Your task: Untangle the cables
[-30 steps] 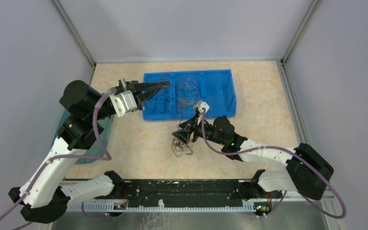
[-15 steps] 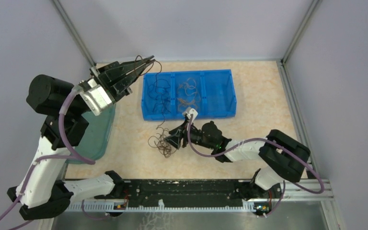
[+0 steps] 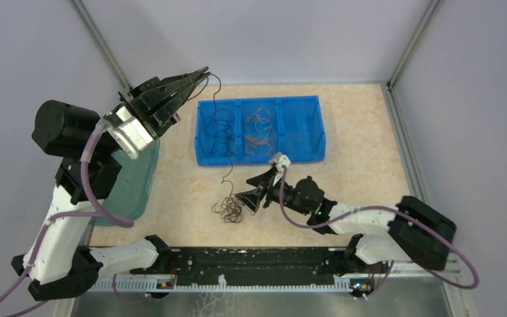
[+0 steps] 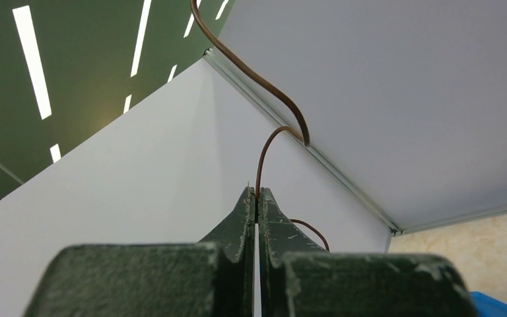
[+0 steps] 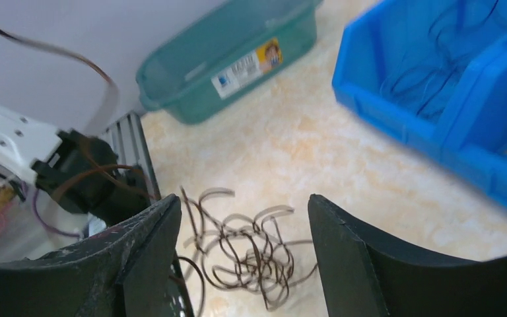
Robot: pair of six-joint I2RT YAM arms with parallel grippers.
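My left jaws are up at the far left, pinched shut on one dark brown wire (image 4: 258, 168). It hangs from the tips and runs down over the left compartment of the blue bin (image 3: 304, 156) toward the tangle (image 3: 228, 210) of brown wires on the table (image 3: 363, 152). My right jaws stand wide and empty, low over the table, just right of that tangle. Other wires (image 3: 259, 132) lie in the bin's left and middle compartments. A green tub (image 3: 135, 181) sits at the left.
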